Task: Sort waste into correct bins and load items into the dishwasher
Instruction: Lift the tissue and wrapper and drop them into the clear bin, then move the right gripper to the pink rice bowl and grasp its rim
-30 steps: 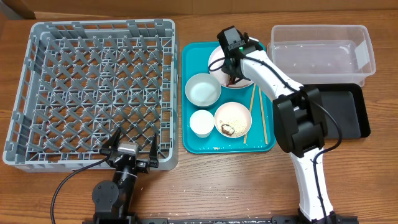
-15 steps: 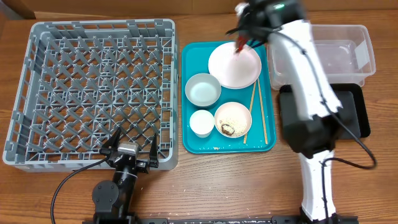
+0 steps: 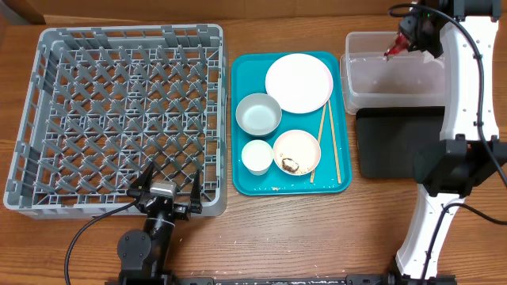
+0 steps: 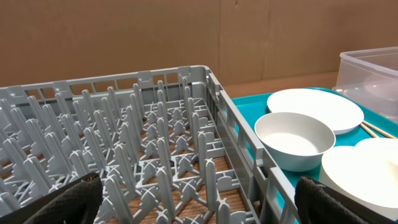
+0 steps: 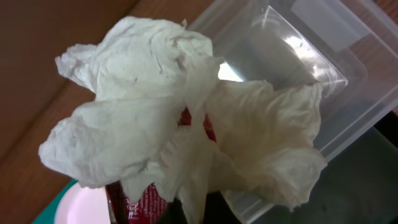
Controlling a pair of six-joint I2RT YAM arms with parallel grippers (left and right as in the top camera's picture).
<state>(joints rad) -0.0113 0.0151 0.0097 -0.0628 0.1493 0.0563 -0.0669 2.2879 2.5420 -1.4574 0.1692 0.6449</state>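
Right tool (image 3: 398,44) clenched on crumpled napkin (image 5: 180,124) plus red wrapper (image 5: 140,198), suspended over clear tub (image 3: 396,83). Left tool (image 3: 170,178) released, jaws wide, at dish rack (image 3: 47,47) front wall.

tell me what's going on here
The right claw is shut on a crumpled white napkin and a small red wrapper, held above the clear tub. The left claw sits open at the near edge of the grey dish rack, which has nothing in it. Plate, grey-green bowl, pinkish bowl, cup and chopsticks lie on the teal tray.
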